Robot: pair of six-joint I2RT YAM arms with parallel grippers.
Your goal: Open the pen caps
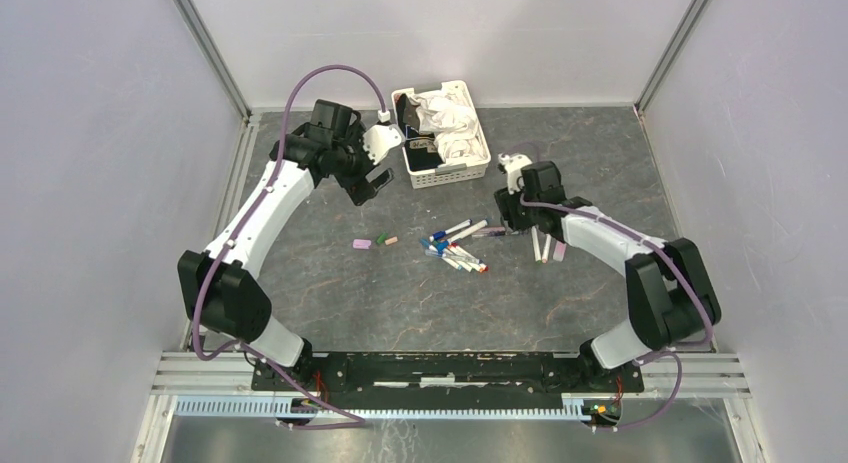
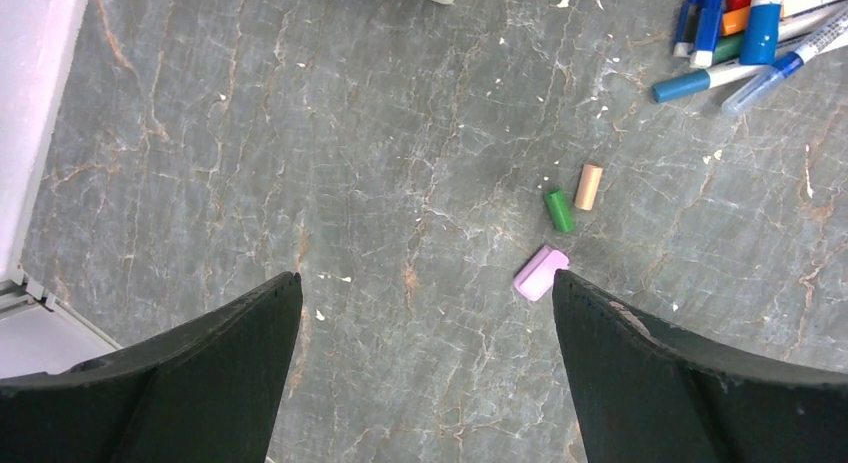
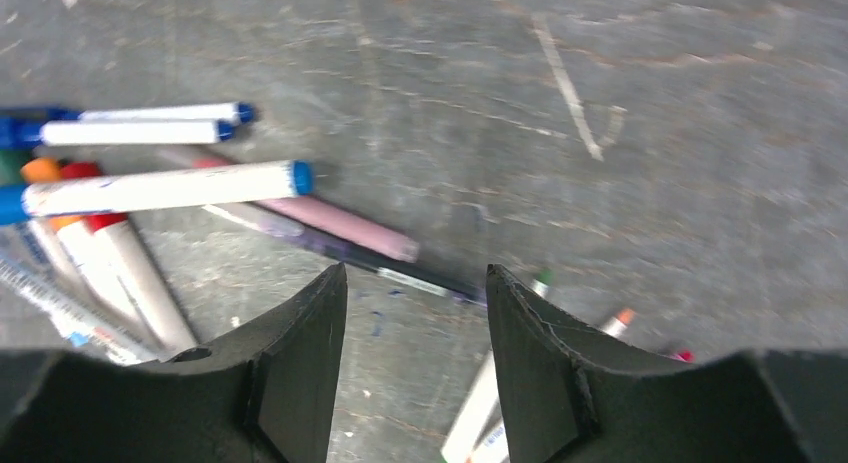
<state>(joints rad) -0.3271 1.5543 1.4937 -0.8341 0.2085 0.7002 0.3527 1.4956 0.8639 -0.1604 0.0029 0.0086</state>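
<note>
Left fingers [image 2: 240,353]: released and spread wide, with nothing between them. They hang above bare surface toward the far-left corner, just beside the basket's left wall.

Right fingers [image 3: 300,363]: released with a moderate gap between them, gripping nothing. They sit low over the surface, right of its middle.

Surface [image 1: 400,303]: grey stone pattern with pale veins, dotted with small white flecks.

Loose pen caps: three lie left of the surface's middle, apart from the pens. The pink cap [image 2: 541,273] is nearest the left edge. The green cap [image 2: 559,210] and orange cap [image 2: 588,186] lie side by side just beyond it toward the pens, not touching each other. In the left wrist view the pink cap sits right at the tip of one finger, on the surface.

Pens [image 1: 455,248]: a loose fan at the middle of the surface, overlapping one another. The barrels are white, several have blue caps on, and red and orange ends show among them.

Pink-barrelled pen [image 3: 340,226]: at the right side of the fan, angled toward the right fingers.

Dark thin pen [image 3: 400,273]: lies just beside the pink-barrelled one and crosses the surface under the gap of the right fingers.

Three more pens [image 1: 540,245]: lie side by side under the right arm, pointing toward the near edge. One has a green tip and one an orange tip.

Basket [image 1: 450,173]: white and slotted, at the middle of the far edge, holding crumpled white material and something dark.
</note>
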